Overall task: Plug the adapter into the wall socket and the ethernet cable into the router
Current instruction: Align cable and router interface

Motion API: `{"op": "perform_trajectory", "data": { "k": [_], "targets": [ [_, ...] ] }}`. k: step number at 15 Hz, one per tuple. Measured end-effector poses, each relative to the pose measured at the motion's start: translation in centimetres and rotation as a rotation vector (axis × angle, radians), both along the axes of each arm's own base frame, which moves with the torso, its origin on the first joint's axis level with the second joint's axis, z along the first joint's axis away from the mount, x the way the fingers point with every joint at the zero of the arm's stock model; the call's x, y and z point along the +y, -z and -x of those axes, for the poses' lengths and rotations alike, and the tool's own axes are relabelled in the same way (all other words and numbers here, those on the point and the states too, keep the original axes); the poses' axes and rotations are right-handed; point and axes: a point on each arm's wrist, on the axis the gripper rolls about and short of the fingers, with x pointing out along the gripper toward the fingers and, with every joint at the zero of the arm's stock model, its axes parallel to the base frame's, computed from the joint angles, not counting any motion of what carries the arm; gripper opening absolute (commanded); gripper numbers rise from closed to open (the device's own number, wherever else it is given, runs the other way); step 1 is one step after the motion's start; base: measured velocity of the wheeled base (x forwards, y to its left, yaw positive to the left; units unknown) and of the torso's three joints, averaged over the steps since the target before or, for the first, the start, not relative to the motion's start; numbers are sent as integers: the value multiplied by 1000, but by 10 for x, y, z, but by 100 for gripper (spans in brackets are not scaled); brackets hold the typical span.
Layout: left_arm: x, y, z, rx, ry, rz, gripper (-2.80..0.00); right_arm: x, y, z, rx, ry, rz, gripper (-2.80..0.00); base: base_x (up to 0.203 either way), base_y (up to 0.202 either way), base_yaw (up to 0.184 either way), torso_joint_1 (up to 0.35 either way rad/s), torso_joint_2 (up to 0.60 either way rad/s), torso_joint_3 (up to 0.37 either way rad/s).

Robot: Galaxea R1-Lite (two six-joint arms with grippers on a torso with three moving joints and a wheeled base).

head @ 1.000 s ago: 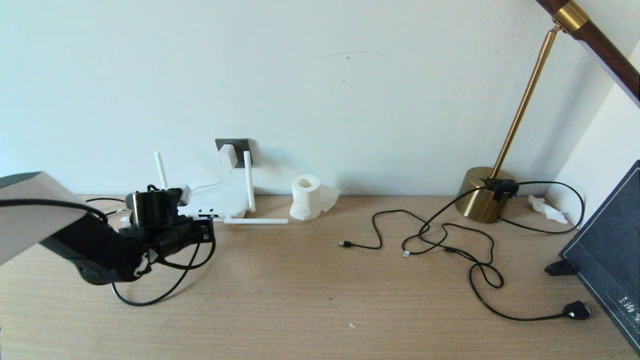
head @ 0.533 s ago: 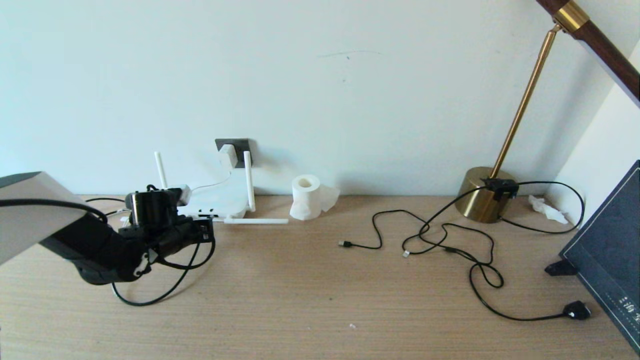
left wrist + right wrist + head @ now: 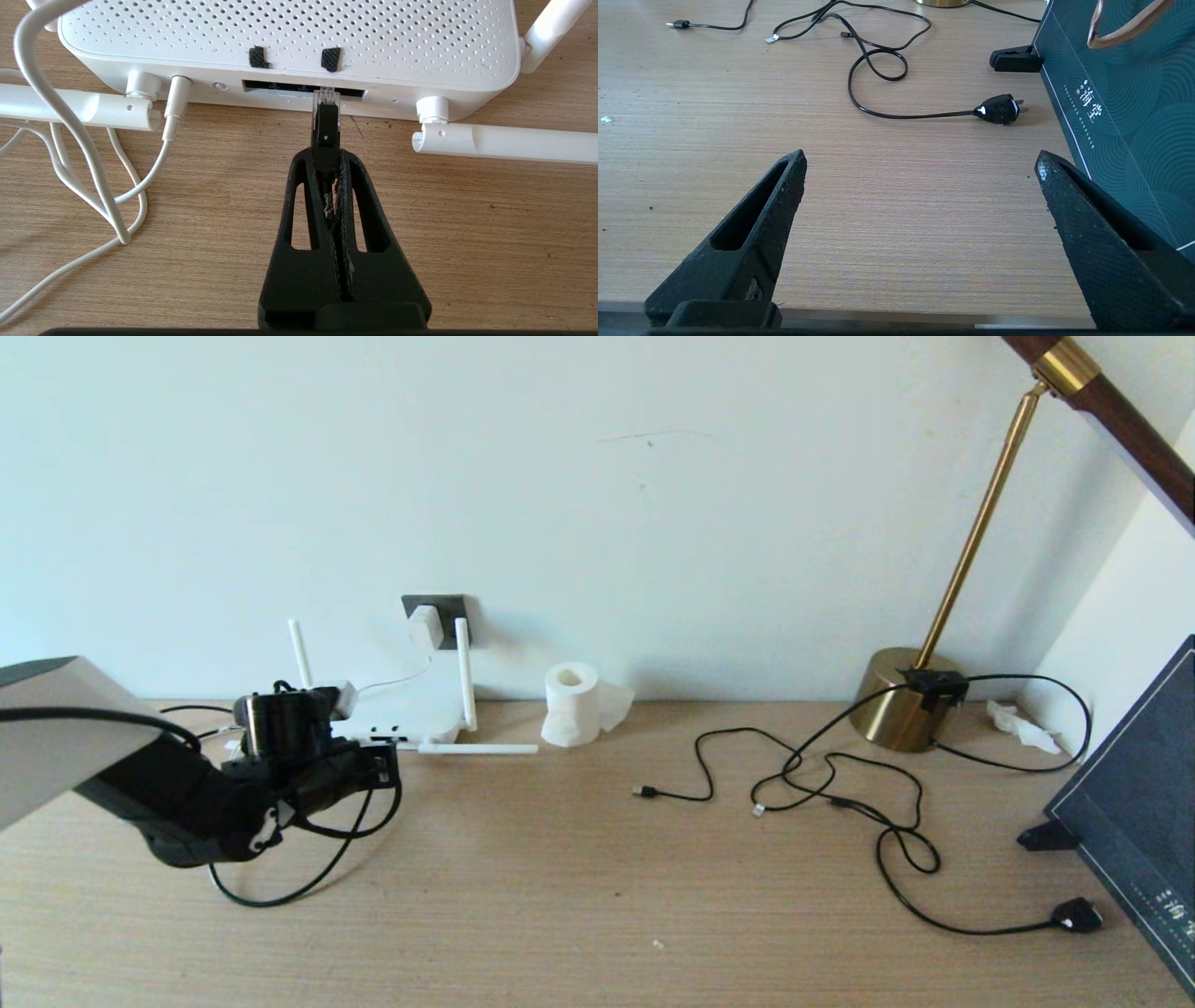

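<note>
The white adapter [image 3: 425, 626] sits plugged into the dark grey wall socket [image 3: 448, 608]; its thin white cord [image 3: 96, 172] runs to the router. The white router [image 3: 289, 44] [image 3: 411, 714] lies against the wall with stick antennas. My left gripper [image 3: 327, 156] [image 3: 385, 767] is shut on the ethernet cable's black-booted plug [image 3: 325, 126]. The plug's clear tip touches the mouth of the dark port slot [image 3: 280, 87]. The black ethernet cable [image 3: 280, 891] loops beneath the arm. My right gripper [image 3: 920, 161] hangs open over bare wood, out of the head view.
A tissue roll [image 3: 571, 703] stands right of the router. Loose black cables [image 3: 840, 793] with a mains plug [image 3: 1000, 108], a brass lamp base [image 3: 901, 709] and a dark teal bag [image 3: 1125, 93] occupy the right side. One antenna [image 3: 504, 142] lies flat beside the port.
</note>
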Motion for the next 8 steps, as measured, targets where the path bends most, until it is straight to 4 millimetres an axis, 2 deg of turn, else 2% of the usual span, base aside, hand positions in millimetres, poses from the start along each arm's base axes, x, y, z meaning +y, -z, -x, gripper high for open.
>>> {"op": "perform_trajectory", "data": {
  "k": [8],
  "targets": [
    [1,2,-1,2,-2,0,-280,0,0,0,0,0,0,0,0,0,0,0,0,0]
  ]
}}
